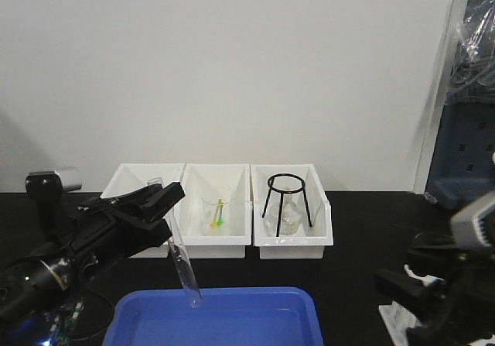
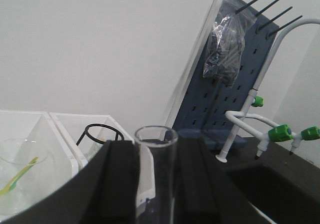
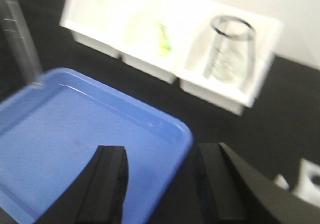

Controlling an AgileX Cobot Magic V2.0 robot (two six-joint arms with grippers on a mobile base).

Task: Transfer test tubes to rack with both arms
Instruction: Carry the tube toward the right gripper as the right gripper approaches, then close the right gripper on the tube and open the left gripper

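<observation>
**Blue tray in front, left arm holding one test tube at its edge**

Blue tray (image 1: 255,323) fills the bottom of my front view, lying on a black table (image 1: 363,222). On the left, the left gripper (image 1: 164,210) is clamped around a single clear test tube (image 1: 184,272). The tube tilts, rim up and back, with its rounded end down at the tray's far left rim; I cannot tell whether it touches. My left wrist view shows the tube's open rim standing up between the two black fingers (image 2: 120,184).

Behind the tray, three white bins (image 1: 216,247) sit side by side. The middle one holds a glass beaker with a yellow-green item (image 1: 219,213). The right one holds a black wire stand (image 1: 287,199) over some glassware.

On the far right, the right gripper (image 3: 162,184) hangs by the tray's right corner, jaws spread and nothing between them.
</observation>
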